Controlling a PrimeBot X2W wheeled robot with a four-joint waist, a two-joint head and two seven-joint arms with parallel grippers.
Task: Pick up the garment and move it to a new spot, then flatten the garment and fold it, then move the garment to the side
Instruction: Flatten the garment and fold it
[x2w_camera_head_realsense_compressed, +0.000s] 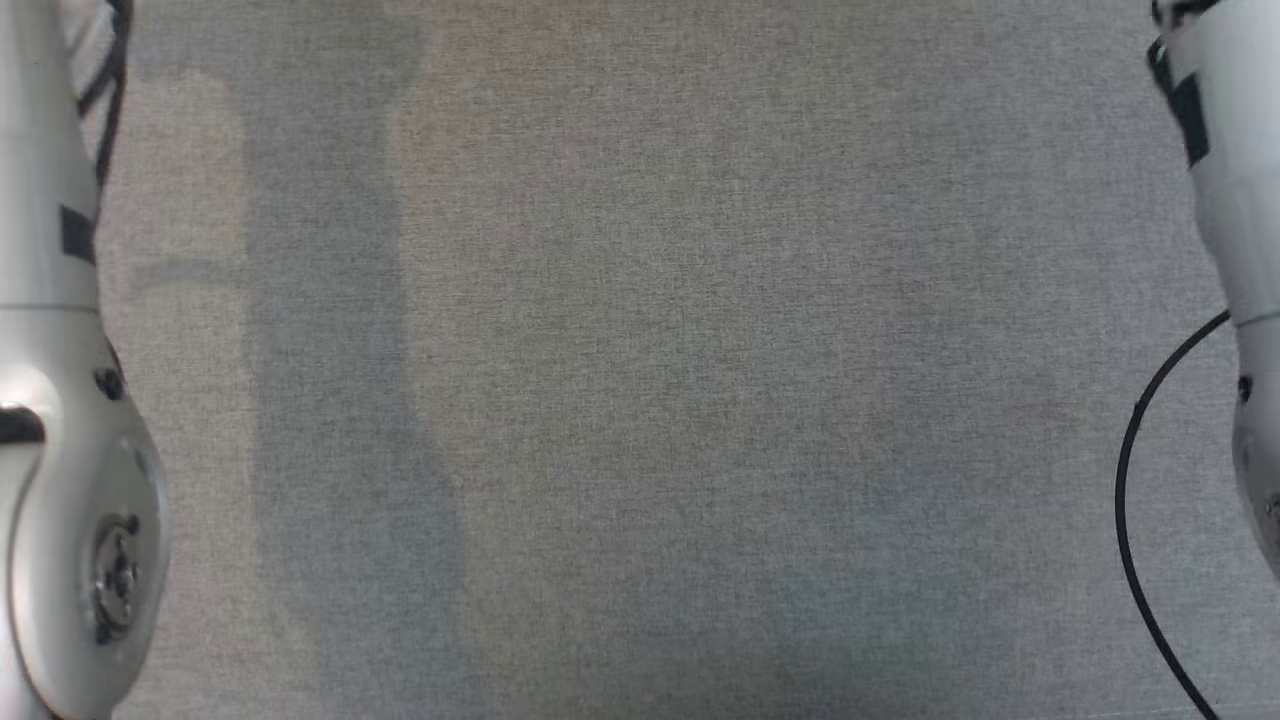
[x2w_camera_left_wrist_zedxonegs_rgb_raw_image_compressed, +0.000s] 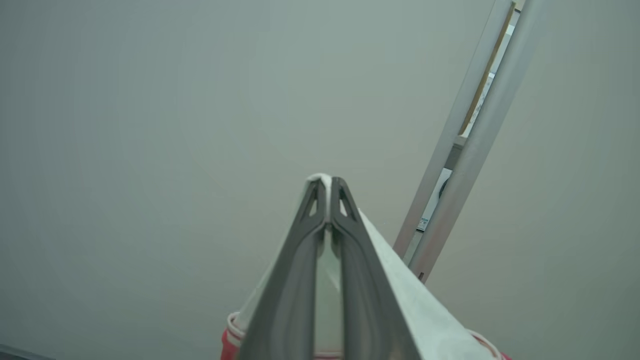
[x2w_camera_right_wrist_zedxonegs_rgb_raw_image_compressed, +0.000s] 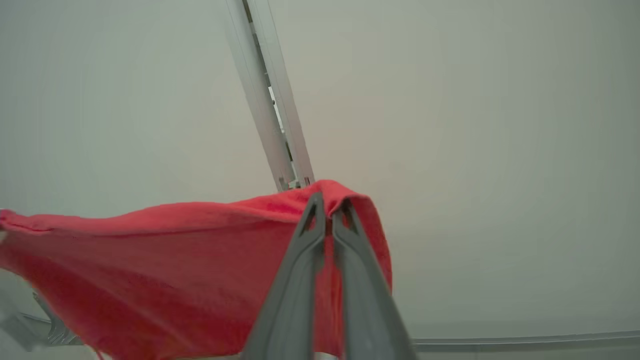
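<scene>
In the head view, a grey woven-textured bench (x2w_camera_head_realsense_compressed: 640, 400) spreads between the pale left forearm (x2w_camera_head_realsense_compressed: 50, 300) and pale right forearm (x2w_camera_head_realsense_compressed: 1230, 200), with a thin black cable (x2w_camera_head_realsense_compressed: 1130, 480) looping beside the latter. In the left wrist view, the left pincer (x2w_camera_left_wrist_zedxonegs_rgb_raw_image_compressed: 327, 182) is clenched on the white edge of the red-and-white cloth garment (x2w_camera_left_wrist_zedxonegs_rgb_raw_image_compressed: 425, 310), a slanted grey metal rail (x2w_camera_left_wrist_zedxonegs_rgb_raw_image_compressed: 475, 125) behind it. In the right wrist view, the right pincer (x2w_camera_right_wrist_zedxonegs_rgb_raw_image_compressed: 330, 205) is clamped on the garment's red part (x2w_camera_right_wrist_zedxonegs_rgb_raw_image_compressed: 175, 260), which drapes away leftward before a plain pale backdrop.
</scene>
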